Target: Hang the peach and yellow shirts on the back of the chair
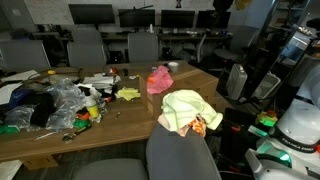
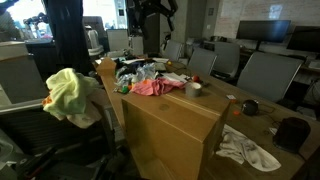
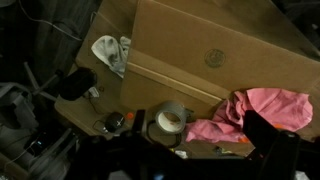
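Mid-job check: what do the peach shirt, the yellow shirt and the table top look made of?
Peach shirt: soft matte cloth, crumpled in folds on the cardboard box. Yellow shirt: similar limp matte fabric, draping over the chair back. Table: likely wood or wood-look laminate, smooth brown surface.

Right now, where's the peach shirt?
The peach shirt lies bunched on the cardboard box on the wooden table in both exterior views, toward the end nearest the chair whose back holds the yellow shirt.

shirt (image 1: 186,110) on chair back (image 1: 180,152) | other shirt (image 1: 158,79) on cardboard box
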Tool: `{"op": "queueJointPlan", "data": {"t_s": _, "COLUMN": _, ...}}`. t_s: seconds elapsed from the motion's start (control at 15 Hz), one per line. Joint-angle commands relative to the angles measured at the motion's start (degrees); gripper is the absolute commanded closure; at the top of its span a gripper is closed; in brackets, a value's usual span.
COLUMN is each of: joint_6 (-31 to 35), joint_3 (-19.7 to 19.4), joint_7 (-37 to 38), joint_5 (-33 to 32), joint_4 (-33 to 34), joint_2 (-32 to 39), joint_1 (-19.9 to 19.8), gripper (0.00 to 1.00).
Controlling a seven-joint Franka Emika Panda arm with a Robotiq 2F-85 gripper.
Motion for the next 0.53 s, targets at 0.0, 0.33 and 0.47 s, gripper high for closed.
{"op": "queueJointPlan", "data": {"t_s": 0.0, "joint_6": -0.8, "joint_3": -3.2, "joint_7": -4.9, "joint_5": 5.2, "joint_4": -2.5, "joint_2": -2.6, "joint_1": -1.0, "gripper": 0.00}}
{"op": "queueJointPlan", "data": {"t_s": 0.33, "joint_6": -1.8, "joint_3": -3.4, "joint_7": -5.6, "joint_5": 6.6, "joint_4": -3.6, "joint_2": -1.3, "joint_1": -2.3, "gripper": 0.00}}
{"op": "queueJointPlan", "data": {"t_s": 0.47, "joint_6": -1.9, "joint_3": -3.3, "joint_7": -5.6, "joint_5": 6.5, "joint_4": -3.7, "joint_2": -1.2, "joint_1": -2.3, "gripper": 0.00}}
